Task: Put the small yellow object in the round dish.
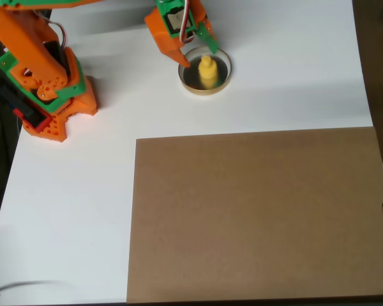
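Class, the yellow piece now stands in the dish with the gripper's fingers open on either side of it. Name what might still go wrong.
1. The gripper straddles the yellow piece; pulling away sideways could topple it.
2. A finger overlaps the dish rim and might drag it.

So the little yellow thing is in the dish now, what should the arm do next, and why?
Probably lift straight up and back away. The small yellow object stands upright inside the round dish, and the gripper hangs open just above it, one finger at each side, so a sideways move might tip it.
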Controlling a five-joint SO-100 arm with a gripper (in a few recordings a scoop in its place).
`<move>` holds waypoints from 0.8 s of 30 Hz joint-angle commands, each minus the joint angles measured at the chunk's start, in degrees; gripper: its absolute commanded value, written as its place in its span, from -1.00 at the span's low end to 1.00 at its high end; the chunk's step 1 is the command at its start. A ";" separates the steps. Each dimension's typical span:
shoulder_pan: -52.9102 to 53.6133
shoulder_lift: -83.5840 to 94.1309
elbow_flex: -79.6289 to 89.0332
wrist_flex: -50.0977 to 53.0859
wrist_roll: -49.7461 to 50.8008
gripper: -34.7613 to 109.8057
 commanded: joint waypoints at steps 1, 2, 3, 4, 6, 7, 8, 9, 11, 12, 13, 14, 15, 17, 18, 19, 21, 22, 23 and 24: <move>0.44 3.52 -1.14 0.70 -1.32 -0.21; 0.70 3.60 -1.41 1.05 -1.49 -0.21; 0.97 3.87 -1.76 1.41 -1.85 -0.21; 1.41 4.22 -2.29 1.93 -2.20 -0.21; 2.29 4.83 -3.69 3.52 -3.43 -0.21; 2.64 5.19 -4.57 4.57 -4.39 -0.20; 2.81 5.62 -5.19 5.62 -5.54 -0.20; 2.99 6.24 -5.71 6.77 -6.59 -0.20; 3.16 7.38 -6.50 8.79 -8.61 -0.20; 3.25 8.09 -6.59 9.40 -9.40 -0.20; 3.60 8.96 -6.59 9.84 -10.02 -0.20; 4.22 9.67 -6.86 10.28 -10.46 -0.23; 5.10 10.28 -7.29 10.90 -11.25 -0.24; 7.29 11.60 -8.26 12.22 -13.10 -0.24; 8.44 12.13 -8.79 13.01 -14.33 -0.24; 9.76 12.57 -9.23 13.71 -15.56 -0.23; 13.01 13.27 -9.67 14.68 -18.54 -0.21; 15.29 13.45 -9.67 14.94 -19.86 -0.20; 17.67 13.54 -9.67 15.12 -21.27 -0.19; 20.21 13.71 -9.40 15.03 -22.50 -0.18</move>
